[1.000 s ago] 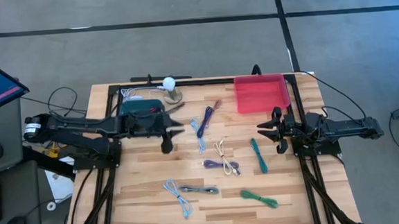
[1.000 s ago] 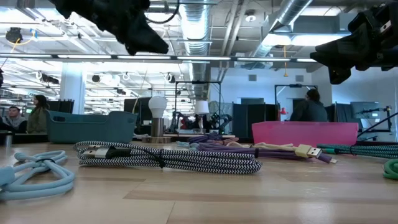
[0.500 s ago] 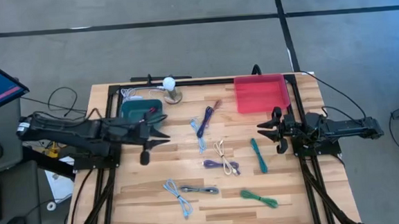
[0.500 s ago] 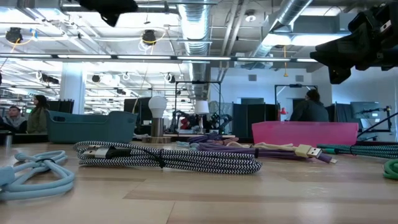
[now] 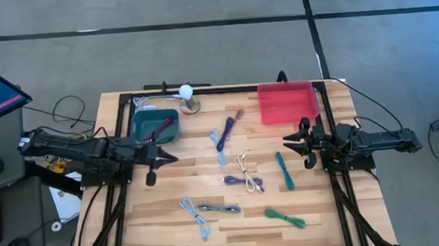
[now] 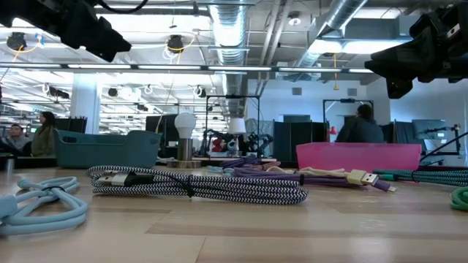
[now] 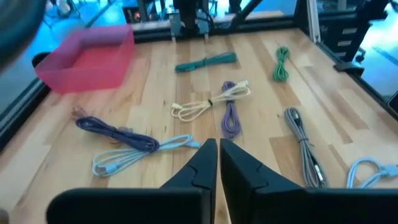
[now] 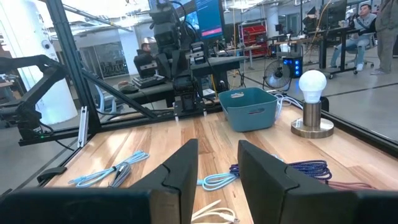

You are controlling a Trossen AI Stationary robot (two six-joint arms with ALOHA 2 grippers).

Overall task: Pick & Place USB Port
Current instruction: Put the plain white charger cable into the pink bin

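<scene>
Several USB cables lie loose on the wooden table: a blue-purple one [image 5: 222,134], a cream one [image 5: 243,163], a purple one [image 5: 246,182], a teal-green one [image 5: 284,170], a green one [image 5: 285,217], and a light blue [image 5: 194,212] beside a grey braided one [image 5: 219,208]. A teal bin [image 5: 147,127] holds one dark pinkish cable [image 5: 163,126]. A red bin [image 5: 287,102] stands at the far right. My left gripper [image 5: 167,158] is shut and empty, just near of the teal bin. My right gripper [image 5: 291,142] is open, hovering right of the teal-green cable.
A white bulb on a round base [image 5: 187,98] stands at the far edge beside the teal bin. A dark frame [image 5: 217,90] runs along the table's edges. In the low view the light blue cable [image 6: 197,186] lies closest, with people in the room behind.
My left arm has drawn back from over the teal bin toward the table's left and near edges. The bin, covered a second ago, now shows in full with a cable in it. The right arm and the loose cables have kept still.
</scene>
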